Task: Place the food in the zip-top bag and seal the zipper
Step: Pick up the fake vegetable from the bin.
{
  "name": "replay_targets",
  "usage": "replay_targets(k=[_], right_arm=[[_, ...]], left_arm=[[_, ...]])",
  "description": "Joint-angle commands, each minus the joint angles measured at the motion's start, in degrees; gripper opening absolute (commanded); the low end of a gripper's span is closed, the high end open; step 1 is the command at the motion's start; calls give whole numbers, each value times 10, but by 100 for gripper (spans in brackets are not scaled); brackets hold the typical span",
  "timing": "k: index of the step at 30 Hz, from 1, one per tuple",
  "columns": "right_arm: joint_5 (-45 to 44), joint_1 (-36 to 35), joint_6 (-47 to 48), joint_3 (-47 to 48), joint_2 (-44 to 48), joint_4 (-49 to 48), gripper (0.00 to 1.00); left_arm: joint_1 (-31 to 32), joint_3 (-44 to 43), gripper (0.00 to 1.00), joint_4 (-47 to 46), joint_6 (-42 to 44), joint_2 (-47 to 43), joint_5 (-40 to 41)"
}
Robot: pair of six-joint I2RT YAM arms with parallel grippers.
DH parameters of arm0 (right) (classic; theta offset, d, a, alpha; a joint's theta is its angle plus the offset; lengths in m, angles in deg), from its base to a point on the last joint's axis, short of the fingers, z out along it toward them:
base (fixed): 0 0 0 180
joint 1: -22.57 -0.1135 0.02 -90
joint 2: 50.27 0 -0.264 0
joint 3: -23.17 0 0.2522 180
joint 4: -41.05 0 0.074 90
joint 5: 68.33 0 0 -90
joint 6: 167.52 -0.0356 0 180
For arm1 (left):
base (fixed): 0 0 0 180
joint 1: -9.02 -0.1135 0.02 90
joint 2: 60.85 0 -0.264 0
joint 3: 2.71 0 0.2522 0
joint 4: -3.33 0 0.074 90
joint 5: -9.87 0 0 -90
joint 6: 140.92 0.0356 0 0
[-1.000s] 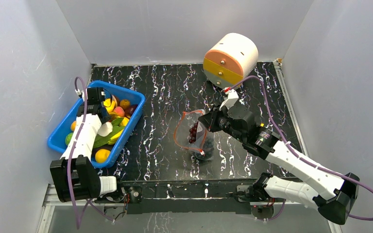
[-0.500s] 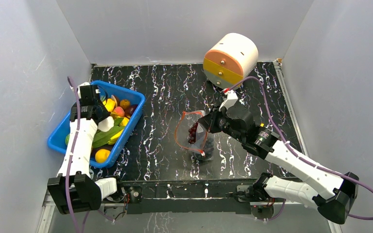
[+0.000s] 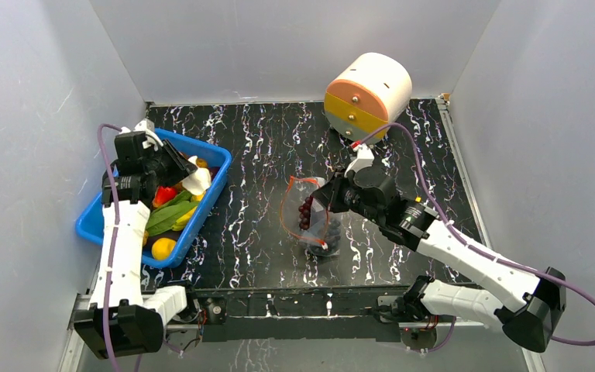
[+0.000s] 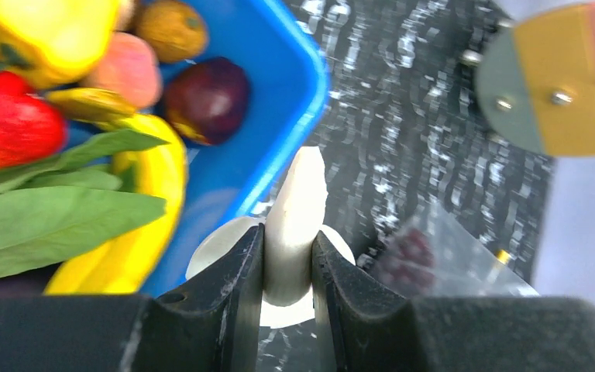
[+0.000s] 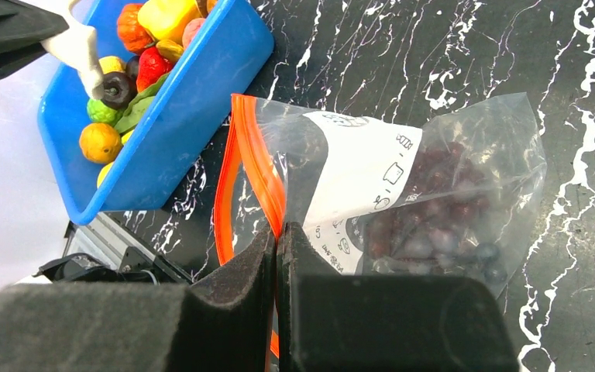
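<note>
My left gripper (image 3: 188, 177) is shut on a white food piece (image 4: 298, 209) and holds it above the right rim of the blue bin (image 3: 97, 225). More food lies in the bin: a banana (image 4: 155, 209), a red piece (image 4: 8, 124), a dark plum (image 4: 208, 97) and an orange (image 3: 163, 248). The zip-top bag (image 3: 316, 225) stands mid-table with purple grapes (image 5: 434, 217) inside and its mouth open. My right gripper (image 5: 277, 232) is shut on the orange-red zipper (image 5: 259, 167) at the mouth edge and holds it up.
A round cream drawer unit (image 3: 366, 93) with orange and yellow fronts sits at the back right. Grey walls close in the left, back and right sides. Black marbled table (image 3: 256, 147) lies between bin and bag.
My left arm has lifted the white piece out of the bin and swung it toward the bin's right rim. The right arm and the bag have barely moved.
</note>
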Motion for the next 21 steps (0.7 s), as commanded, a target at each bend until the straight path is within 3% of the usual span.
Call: replay_targets(k=[1,10,21], right_arm=[[4,-1,-12,19,-8,-46,0],[12,-1,-55,19,-36,-90,0],[47,-1,-56,64,-82,-92,0]], left_arm=[[-3,21,20,-49,-68,-55,-174],[-2,109,20,-160,-164,-96,-338],[26,206,18,-267,-280,-164,-364]])
